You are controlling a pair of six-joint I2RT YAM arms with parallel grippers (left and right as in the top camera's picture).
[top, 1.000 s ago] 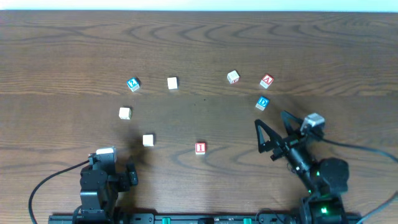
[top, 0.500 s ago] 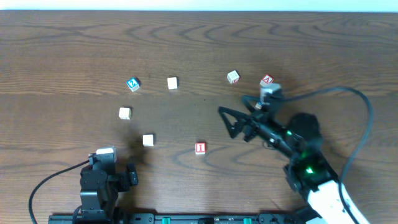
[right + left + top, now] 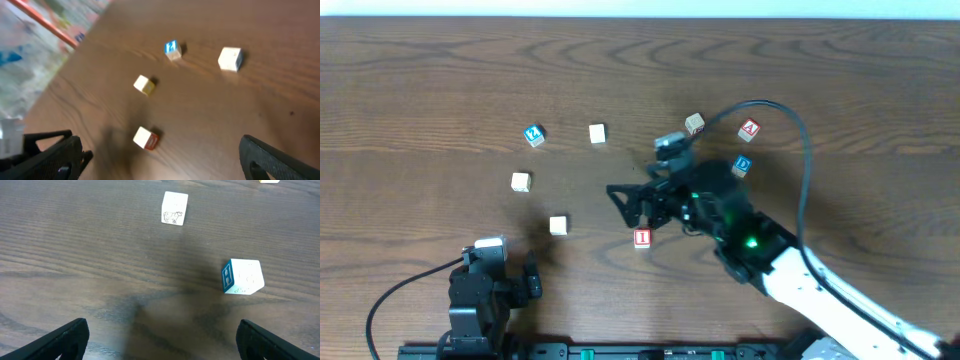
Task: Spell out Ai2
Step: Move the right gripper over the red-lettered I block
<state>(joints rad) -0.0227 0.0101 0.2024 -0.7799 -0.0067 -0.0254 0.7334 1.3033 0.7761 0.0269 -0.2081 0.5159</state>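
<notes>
Eight small, square-edged wooden cubes lay scattered on the dark, grained table [image 3: 440, 80]: one each of "2", "I", "A" and "D", plus four pale cubes [image 3: 597, 133]. At the near left, the left gripper [image 3: 162, 342] had its black jaws spread wide and empty. The blue "2" cube [image 3: 533, 134] lay far left. The red "I" cube [image 3: 642, 238] sat at centre, just beside the right gripper [image 3: 632, 207], whose jaws were wide apart, gripping nothing. The red "A" cube [image 3: 749, 129] lay at the right, near the blue "D" cube [image 3: 743, 166].

I cube [image 3: 641, 238] — bare tbl [image 3: 590, 252] on L; R arm [image 3: 740, 235] alongside.
</notes>
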